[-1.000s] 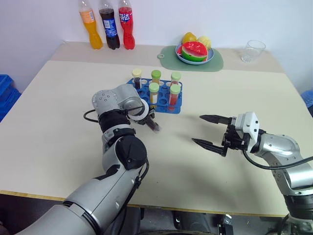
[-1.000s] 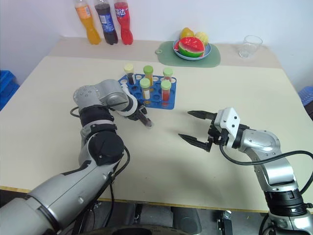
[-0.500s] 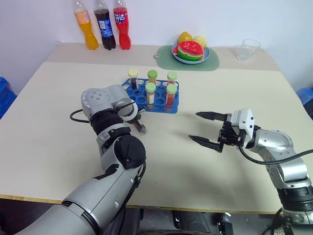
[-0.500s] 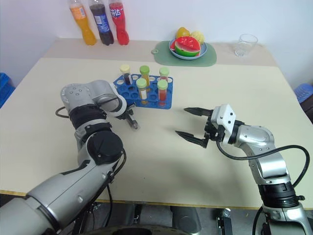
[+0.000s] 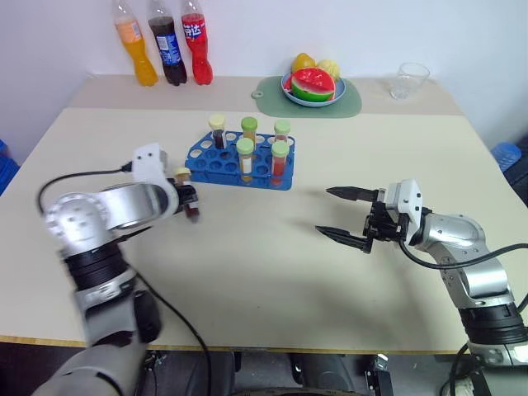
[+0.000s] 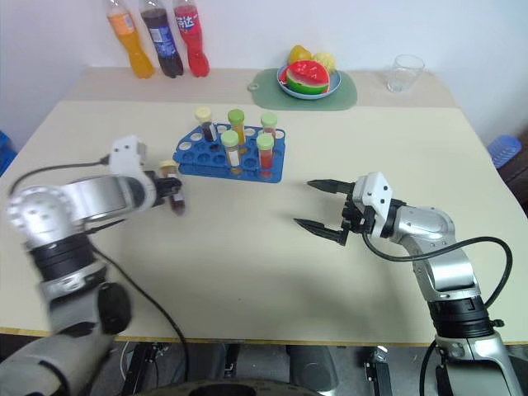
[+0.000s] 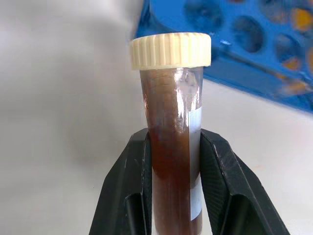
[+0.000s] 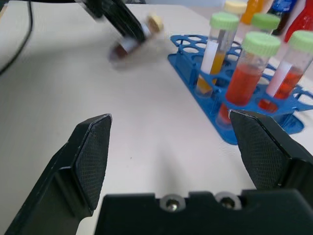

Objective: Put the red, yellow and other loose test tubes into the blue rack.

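My left gripper (image 5: 189, 200) is shut on a loose test tube (image 7: 171, 147) with dark brown liquid and a cream cap, held off the table just left of the blue rack (image 5: 210, 158). That tube (image 8: 134, 40) also appears beyond my right gripper's fingers. The blue rack stands mid-table and holds several capped tubes with red, orange and dark liquid. My right gripper (image 5: 323, 211) hovers open above the table to the right of the rack, with nothing between its fingers (image 8: 93, 161).
Three soda bottles (image 5: 157, 49) stand at the back left. A green mat (image 5: 346, 103) with a plate of fruit lies at the back centre, and a clear glass (image 5: 410, 80) stands to its right. Bare tabletop lies in front of the rack.
My left gripper has closed on the brown tube, lifted it from the table in front of the rack and swung it to the left while rolling. My right gripper has kept still.
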You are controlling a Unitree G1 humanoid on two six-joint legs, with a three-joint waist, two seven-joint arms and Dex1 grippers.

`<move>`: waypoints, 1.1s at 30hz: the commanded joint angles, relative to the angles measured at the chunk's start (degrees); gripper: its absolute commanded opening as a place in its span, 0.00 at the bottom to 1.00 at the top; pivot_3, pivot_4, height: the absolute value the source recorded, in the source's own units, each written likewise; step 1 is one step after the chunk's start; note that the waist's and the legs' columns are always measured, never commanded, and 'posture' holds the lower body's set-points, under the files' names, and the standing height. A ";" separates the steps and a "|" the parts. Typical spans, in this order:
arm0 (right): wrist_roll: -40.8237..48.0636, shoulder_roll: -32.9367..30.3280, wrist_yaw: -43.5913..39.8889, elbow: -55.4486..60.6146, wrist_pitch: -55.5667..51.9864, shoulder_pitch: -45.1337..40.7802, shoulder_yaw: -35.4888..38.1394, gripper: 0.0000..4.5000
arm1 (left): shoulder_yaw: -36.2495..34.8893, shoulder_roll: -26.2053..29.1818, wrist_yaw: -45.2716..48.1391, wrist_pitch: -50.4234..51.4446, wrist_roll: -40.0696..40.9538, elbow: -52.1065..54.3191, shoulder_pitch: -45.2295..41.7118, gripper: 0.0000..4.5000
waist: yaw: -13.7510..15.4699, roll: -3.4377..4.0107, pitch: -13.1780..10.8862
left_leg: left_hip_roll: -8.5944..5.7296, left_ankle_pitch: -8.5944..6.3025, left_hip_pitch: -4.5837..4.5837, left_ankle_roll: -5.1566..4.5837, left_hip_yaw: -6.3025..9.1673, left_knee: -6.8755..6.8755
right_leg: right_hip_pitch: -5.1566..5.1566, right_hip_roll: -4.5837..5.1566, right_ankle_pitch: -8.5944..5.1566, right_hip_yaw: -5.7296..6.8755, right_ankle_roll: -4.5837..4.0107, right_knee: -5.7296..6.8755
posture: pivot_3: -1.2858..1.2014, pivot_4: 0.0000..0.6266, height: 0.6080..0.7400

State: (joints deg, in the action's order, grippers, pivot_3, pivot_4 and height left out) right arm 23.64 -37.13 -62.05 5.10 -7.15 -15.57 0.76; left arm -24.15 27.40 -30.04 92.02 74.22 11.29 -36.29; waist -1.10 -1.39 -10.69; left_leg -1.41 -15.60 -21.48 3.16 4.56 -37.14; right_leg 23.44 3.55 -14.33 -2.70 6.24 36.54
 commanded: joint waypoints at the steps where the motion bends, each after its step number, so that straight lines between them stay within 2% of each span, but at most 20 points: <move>1: 0.42 0.47 -0.14 -0.29 0.42 -0.67 0.47 0.94 | -1.04 5.40 6.74 -1.60 4.83 7.32 1.40 0.18 | 0.45 0.00 0.00 | -0.02 -0.03 0.00 -0.05 0.01 -0.01 | -0.02 0.05 0.00 0.00 0.00 -0.01 | 0.52 0.24 1.00; 3: 0.24 0.65 -0.20 -1.04 0.70 -0.72 0.46 0.94 | -0.91 8.22 9.99 -4.19 2.81 10.20 2.04 0.18 | 0.54 0.00 0.00 | -0.11 -0.03 -0.05 -0.06 0.03 0.00 | -0.03 0.03 0.00 0.04 0.00 -0.11 | 0.52 0.24 1.00; 5: 0.06 0.94 -0.01 -1.74 0.92 -1.05 0.41 0.94 | 2.86 12.58 16.47 -10.32 -3.64 15.63 4.38 0.18 | 0.39 0.00 0.00 | -0.14 -0.03 -0.06 -0.06 0.04 0.02 | -0.04 0.01 -0.01 0.08 -0.01 -0.17 | 0.52 0.24 1.00; 8: 0.05 1.74 1.92 -1.34 -1.08 -1.90 0.12 0.94 | 6.63 12.75 26.78 -35.52 -22.76 20.51 11.55 0.18 | 0.27 0.14 0.06 | -0.13 0.03 -0.02 0.05 -0.15 0.11 | -0.07 0.00 -0.02 0.05 -0.03 -0.26 | 0.52 0.24 1.00; 11: 0.27 2.81 4.77 -0.05 -2.91 -2.35 0.70 0.94 | 8.24 10.87 32.09 -49.15 -32.37 17.58 14.61 0.18 | 0.38 0.14 0.06 | -0.02 0.04 -0.02 0.05 -0.35 0.13 | -0.06 -0.10 -0.03 0.03 -0.19 -0.35 | 0.52 0.24 1.00; 14: 0.81 4.86 8.90 2.26 -3.70 -2.67 1.71 0.94 | 9.41 7.66 38.84 -62.01 -38.95 12.19 16.31 0.18 | 0.46 0.14 0.06 | -0.01 -0.10 -0.06 -0.23 -0.34 0.11 | -0.07 -0.10 -0.07 0.03 -0.26 -0.37 | 0.52 0.24 1.00; 18: 0.82 6.97 12.41 6.05 -2.40 -1.93 2.59 0.94 | 10.77 1.95 42.58 -75.20 -45.87 2.40 15.16 0.18 | 0.54 0.14 0.06 | -0.02 -0.22 -0.07 -0.43 -0.35 0.07 | -0.09 -0.06 0.02 0.04 -0.10 -0.40 | 0.52 0.24 1.00; 27: 2.51 4.03 17.24 18.40 -9.56 4.93 4.66 0.94 | 13.79 -7.04 44.52 -90.24 -54.97 -12.87 7.83 0.18 | 0.64 0.09 0.05 | -0.06 -0.30 -0.18 -0.57 -0.21 -0.03 | -0.07 0.00 0.03 0.11 -0.04 -0.41 | 0.52 0.24 1.00; 33: 3.65 3.46 21.19 25.21 -15.03 6.47 5.56 0.94 | 15.01 -10.83 45.51 -93.94 -57.34 -19.94 4.34 0.18 | 0.30 0.09 0.05 | -0.03 -0.30 -0.08 -0.58 -0.18 -0.01 | -0.08 -0.06 0.04 0.10 -0.04 -0.35 | 0.52 0.24 1.00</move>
State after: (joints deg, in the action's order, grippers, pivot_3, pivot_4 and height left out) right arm 26.12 -32.99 -42.04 26.89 -21.10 -9.21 4.97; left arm -9.29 16.64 15.05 0.32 17.76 -8.58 -30.40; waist -0.80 -1.30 -10.64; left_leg -1.44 -15.90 -21.56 2.58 4.38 -37.16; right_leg 23.36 3.49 -14.29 -2.60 6.20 36.19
